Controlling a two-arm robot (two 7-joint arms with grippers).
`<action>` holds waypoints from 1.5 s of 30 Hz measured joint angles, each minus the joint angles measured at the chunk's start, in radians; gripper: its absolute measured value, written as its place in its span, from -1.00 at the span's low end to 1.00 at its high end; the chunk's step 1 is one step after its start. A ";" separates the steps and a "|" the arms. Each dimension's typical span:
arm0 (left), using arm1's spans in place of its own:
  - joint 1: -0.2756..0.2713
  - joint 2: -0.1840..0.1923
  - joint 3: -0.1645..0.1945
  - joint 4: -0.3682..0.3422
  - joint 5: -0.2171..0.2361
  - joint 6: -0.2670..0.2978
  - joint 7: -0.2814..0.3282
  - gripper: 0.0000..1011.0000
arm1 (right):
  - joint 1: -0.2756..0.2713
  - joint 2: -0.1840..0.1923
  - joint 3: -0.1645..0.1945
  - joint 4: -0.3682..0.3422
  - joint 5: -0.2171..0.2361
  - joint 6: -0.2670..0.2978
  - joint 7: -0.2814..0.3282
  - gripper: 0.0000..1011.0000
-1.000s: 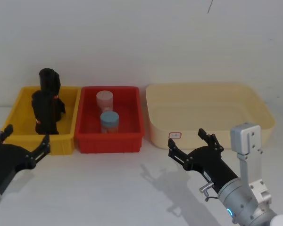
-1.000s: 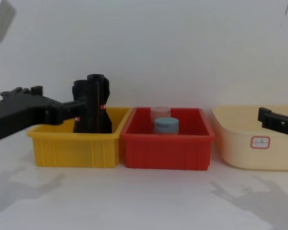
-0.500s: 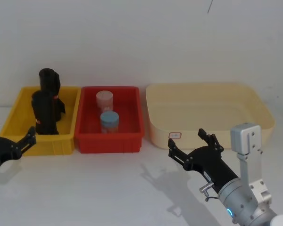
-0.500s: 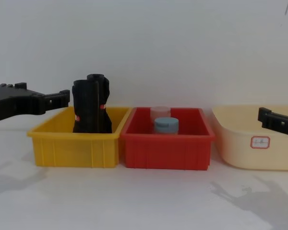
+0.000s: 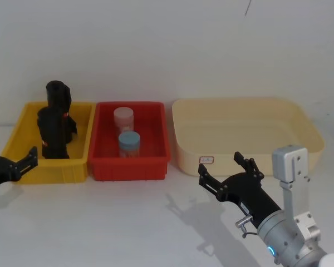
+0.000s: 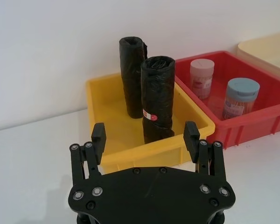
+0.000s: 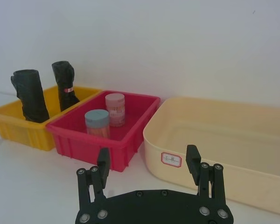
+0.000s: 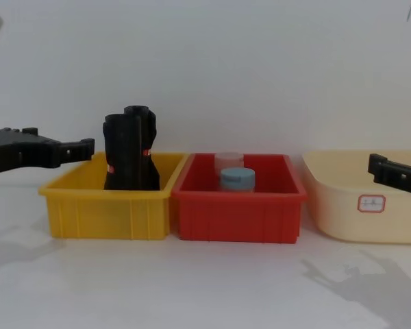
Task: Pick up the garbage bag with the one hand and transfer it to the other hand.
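Black left gripper (image 6: 145, 134) spread wide and empty, short of the garbage bag (image 6: 157, 91).

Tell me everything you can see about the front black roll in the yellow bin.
The garbage bag is a thick roll of black, glossy, crinkled plastic film with a small red-and-white label on its side. It stands upright in the yellow bin, close in front of a slimmer black roll. Nothing grips it.
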 joint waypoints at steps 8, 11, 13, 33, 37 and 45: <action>-0.087 -0.011 0.029 0.100 0.011 0.008 -0.066 0.98 | 0.000 0.000 0.000 0.000 0.000 0.000 0.000 0.98; -0.122 -0.019 0.043 0.140 0.017 0.008 -0.095 0.98 | 0.000 0.000 0.000 0.000 0.000 0.000 0.000 0.98; -0.140 -0.024 0.050 0.161 0.021 0.007 -0.106 0.98 | 0.000 0.000 0.000 0.000 0.000 0.000 0.000 0.98; -0.361 -0.099 0.120 0.445 0.077 -0.040 -0.226 0.98 | 0.000 0.000 0.000 0.000 0.000 0.000 0.000 0.98; -0.398 -0.116 0.130 0.504 0.084 -0.056 -0.251 0.98 | 0.000 0.000 0.000 0.000 0.000 0.000 0.000 0.98; -0.465 -0.162 0.140 0.637 0.084 -0.102 -0.308 0.98 | 0.000 0.000 0.000 0.000 0.000 0.000 0.000 0.98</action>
